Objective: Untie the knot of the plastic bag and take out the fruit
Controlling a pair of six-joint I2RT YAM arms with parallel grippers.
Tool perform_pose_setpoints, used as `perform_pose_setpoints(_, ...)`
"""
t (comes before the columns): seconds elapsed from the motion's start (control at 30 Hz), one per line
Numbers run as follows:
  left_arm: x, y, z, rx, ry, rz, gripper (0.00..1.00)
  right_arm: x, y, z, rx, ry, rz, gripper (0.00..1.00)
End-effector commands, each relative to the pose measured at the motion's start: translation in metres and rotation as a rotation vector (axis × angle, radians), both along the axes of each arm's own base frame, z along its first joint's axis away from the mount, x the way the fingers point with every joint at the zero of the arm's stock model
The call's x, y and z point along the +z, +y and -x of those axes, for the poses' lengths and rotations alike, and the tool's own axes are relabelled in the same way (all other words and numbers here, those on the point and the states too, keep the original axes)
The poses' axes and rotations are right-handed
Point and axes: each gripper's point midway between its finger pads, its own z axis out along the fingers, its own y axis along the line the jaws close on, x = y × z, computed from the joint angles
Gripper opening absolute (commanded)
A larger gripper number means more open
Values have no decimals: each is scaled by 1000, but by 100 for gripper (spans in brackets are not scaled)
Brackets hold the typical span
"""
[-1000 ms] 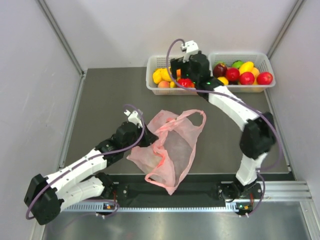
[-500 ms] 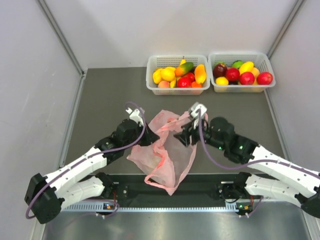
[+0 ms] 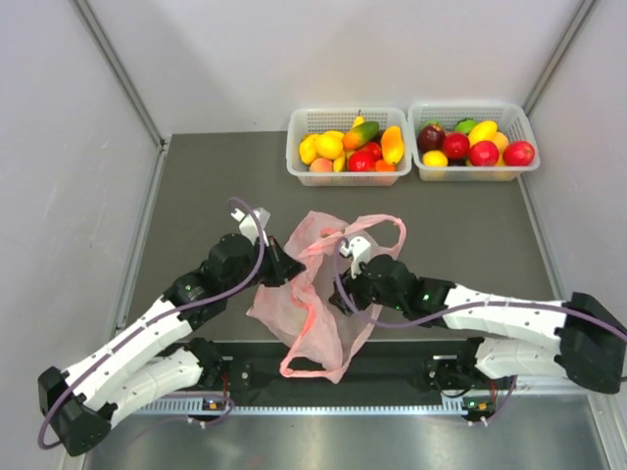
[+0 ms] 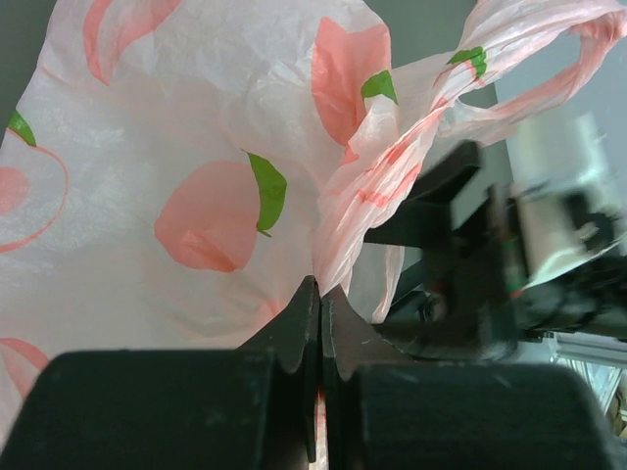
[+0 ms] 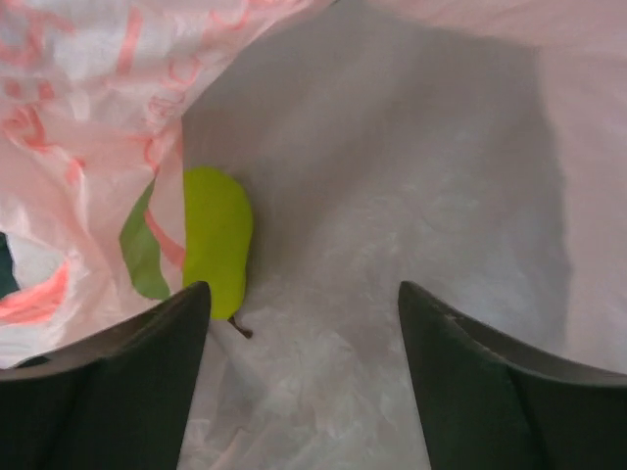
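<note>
The flimsy pink plastic bag (image 3: 313, 294) is pinched tight in the left claw (image 4: 320, 294); the slippery-looking yellow-green fruit (image 5: 217, 235), left of frame, is best gripped mid-body by the gaping, empty right claw (image 5: 299, 294).

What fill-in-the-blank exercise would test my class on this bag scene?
The left hand is shut on the ____ plastic bag.
The right hand stands ____ before a yellow-green fruit.
____ white baskets stand beyond the bag.
Missing words: pink; open; two.
</note>
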Motion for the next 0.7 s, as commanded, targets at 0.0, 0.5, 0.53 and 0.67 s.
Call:
perform_pose_setpoints(0.0,28,0,1,2,-37,49,0,12,43,17,115,8,-154,81)
perform_pose_setpoints(0.5,-22,11,8,27,35,-24,0,-20,112,32,198,3,-120,100)
perform_pose_setpoints(0.53,-25,12,9,28,38,-25,0,-18,113,31,181,-9,-125,100)
perform_pose_setpoints(0.67,-26,14,12,28,42,-15,0,-7,121,37,182,-28,-180,100)
